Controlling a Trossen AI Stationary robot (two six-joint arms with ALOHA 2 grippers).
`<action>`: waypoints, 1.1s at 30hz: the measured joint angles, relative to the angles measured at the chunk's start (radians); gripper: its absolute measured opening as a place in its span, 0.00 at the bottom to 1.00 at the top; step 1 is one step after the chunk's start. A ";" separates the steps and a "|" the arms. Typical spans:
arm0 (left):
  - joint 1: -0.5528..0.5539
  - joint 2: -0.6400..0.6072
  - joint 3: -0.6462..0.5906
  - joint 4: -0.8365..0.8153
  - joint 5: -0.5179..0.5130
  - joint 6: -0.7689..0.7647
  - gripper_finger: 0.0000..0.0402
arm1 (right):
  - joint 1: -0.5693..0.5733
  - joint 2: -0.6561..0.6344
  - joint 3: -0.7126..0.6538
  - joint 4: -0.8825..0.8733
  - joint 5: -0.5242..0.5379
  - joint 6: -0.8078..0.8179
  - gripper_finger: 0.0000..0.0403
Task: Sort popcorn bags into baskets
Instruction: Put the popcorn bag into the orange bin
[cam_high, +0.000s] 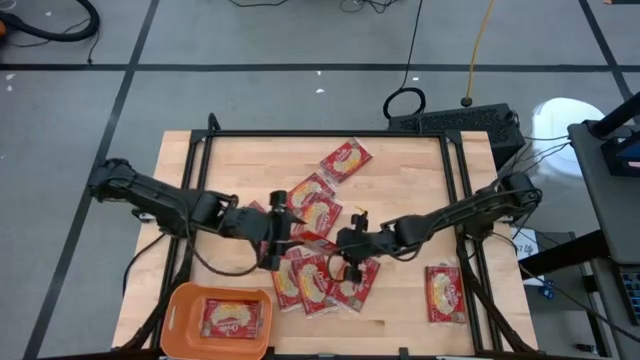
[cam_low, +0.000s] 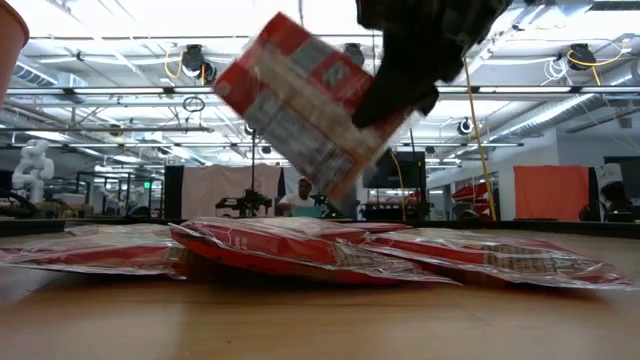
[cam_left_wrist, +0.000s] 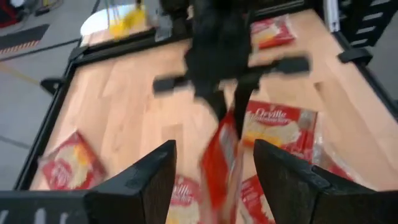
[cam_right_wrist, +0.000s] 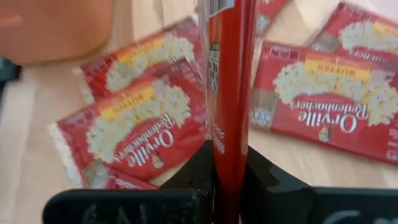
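1. Wooden table (cam_high: 400, 165) under bright lab lights, low orange basket (cam_high: 180, 310) at the near edge with one red bag (cam_high: 238, 318) inside.
2. Just beyond, loose popcorn bags (cam_high: 310, 280) scattered flat at the middle.
3. Above them, right gripper (cam_high: 352, 262) clamped on a held bag (cam_right_wrist: 229, 93), lifted edge-on, tilted over the pile.
4. Facing it, left gripper (cam_high: 280, 238), fingers (cam_left_wrist: 140, 180) spread wide, empty, the held bag between and just ahead.
5. Farther off, single bags near the far and right edges.

From table height the raised popcorn bag (cam_low: 300, 100) is smeared by motion, its print unreadable; the right end effector (cam_low: 395, 105) gripping it runs off the top edge.
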 joint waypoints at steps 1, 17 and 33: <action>0.007 0.020 0.017 -0.001 0.022 0.017 0.55 | 0.000 0.009 0.000 0.003 -0.009 0.000 0.07; 0.101 0.268 0.028 0.006 0.137 0.039 0.75 | 0.002 0.038 0.000 0.001 0.012 -0.006 0.07; 0.094 0.271 0.028 0.002 0.135 0.070 0.08 | 0.000 0.038 0.000 -0.002 0.093 -0.032 0.07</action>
